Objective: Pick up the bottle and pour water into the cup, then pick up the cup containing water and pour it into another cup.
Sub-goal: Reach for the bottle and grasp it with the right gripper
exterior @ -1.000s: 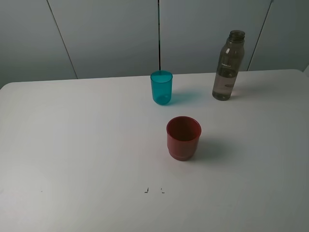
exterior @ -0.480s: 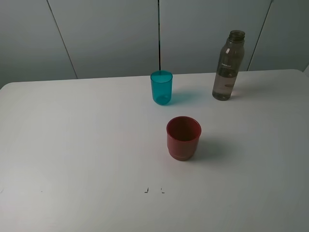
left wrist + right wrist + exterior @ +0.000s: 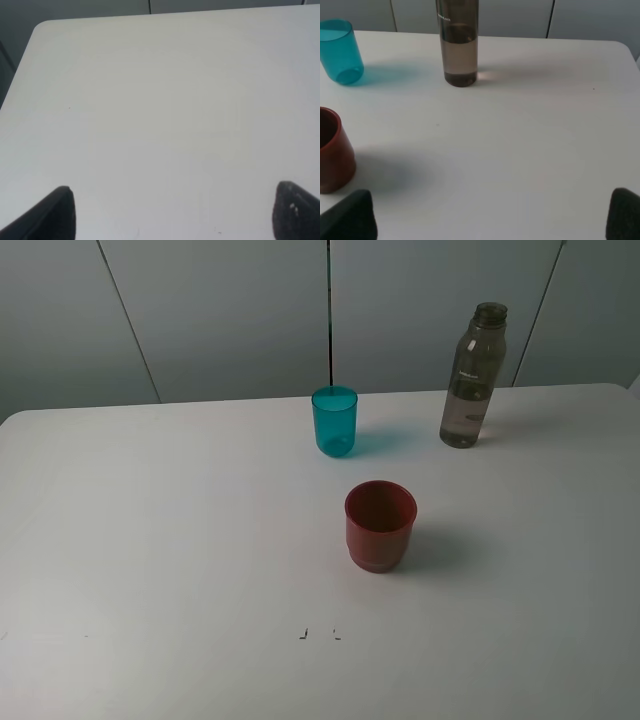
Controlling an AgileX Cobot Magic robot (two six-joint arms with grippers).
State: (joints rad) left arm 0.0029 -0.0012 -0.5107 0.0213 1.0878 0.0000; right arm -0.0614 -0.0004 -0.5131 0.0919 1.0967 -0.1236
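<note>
Right fingers (image 3: 347,217) and left fingers (image 3: 55,215) gape empty; bottle (image 3: 473,380) stands untouched, so its pickup seems next.

Bottle (image 3: 459,50), teal cup (image 3: 340,50) and red cup (image 3: 332,155) stand apart.

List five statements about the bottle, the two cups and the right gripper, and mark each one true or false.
1. The bottle stands upright on the table. True.
2. The teal cup lies on its side. False: it stands upright.
3. In the high view the red cup sits nearer the camera than the teal cup. True.
4. The right gripper is shut on the bottle. False: its jaws are open and empty, well apart from the bottle.
5. In the high view the bottle stands left of the teal cup. False: it stands to its right.
</note>
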